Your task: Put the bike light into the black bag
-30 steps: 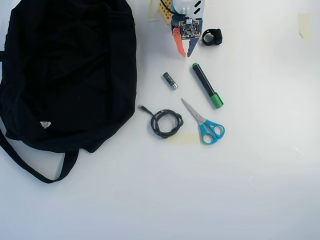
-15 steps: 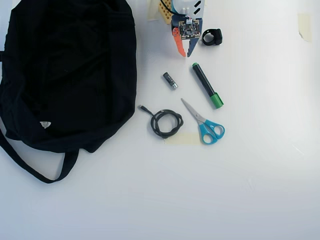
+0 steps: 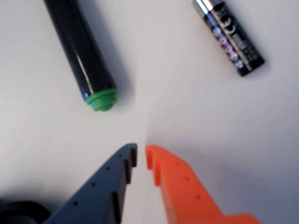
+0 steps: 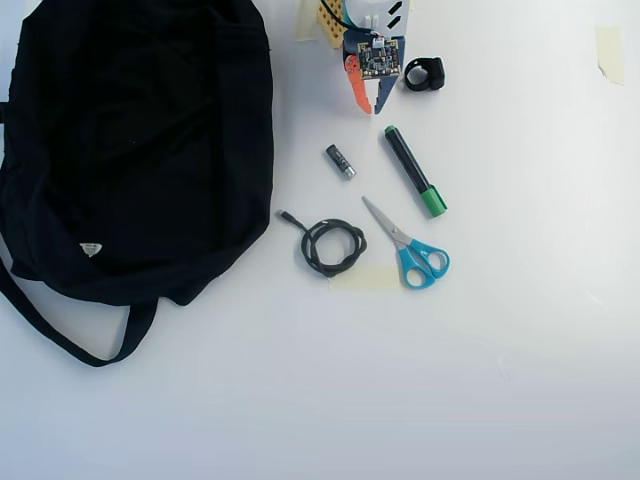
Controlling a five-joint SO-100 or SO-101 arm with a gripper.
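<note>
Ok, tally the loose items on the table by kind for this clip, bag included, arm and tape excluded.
Black bag: 1
Bike light: 1
Battery: 1
Marker with green cap: 1
Scissors with blue handles: 1
Coiled black cable: 1
Total: 6
The gripper holds none of them; its jaws look nearly closed in the wrist view.

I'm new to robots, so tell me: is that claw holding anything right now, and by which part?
Nothing. The end effector is shut and empty; the bike light lies untouched beside it.
</note>
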